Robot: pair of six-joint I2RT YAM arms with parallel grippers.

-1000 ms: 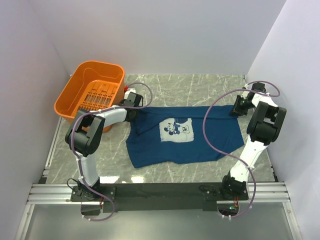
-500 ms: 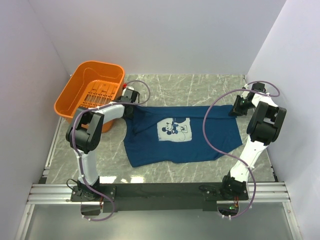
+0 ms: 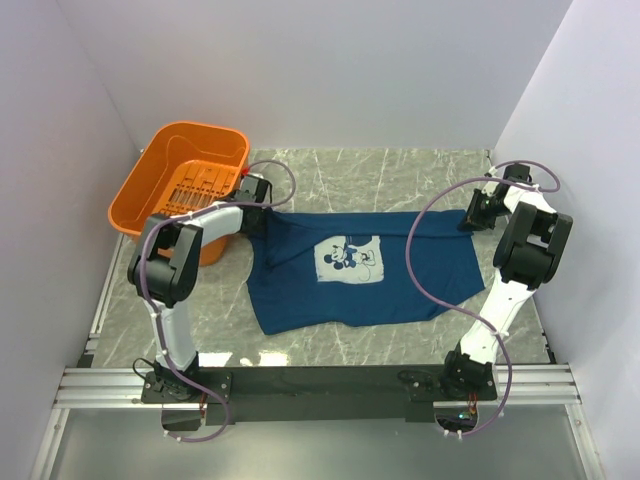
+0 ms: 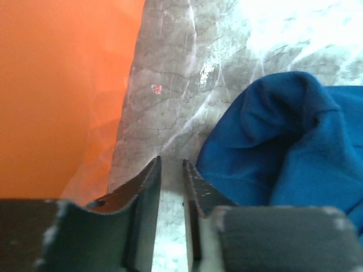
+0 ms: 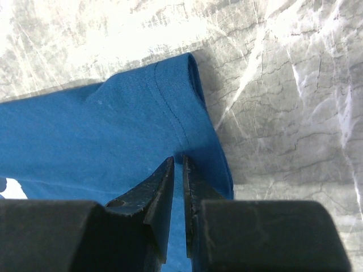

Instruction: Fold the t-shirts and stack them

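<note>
T-shirt point(image 3: 300, 290) — right fingers point(image 5: 161, 204) pinch sleeve point(image 5: 170, 96); left fingers point(image 4: 144, 198) closed empty, just beside.

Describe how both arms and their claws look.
Both the left arm and right arm have white link shells with black joint housings, and a mauve cable loops loosely along each. The left claw and right claw have two flat, dark, tapered fingers with scuffed edges.

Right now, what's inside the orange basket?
Only its slotted floor shows inside the basket; no clothing visible. The left arm covers its near right corner, so that bit is unseen.
</note>
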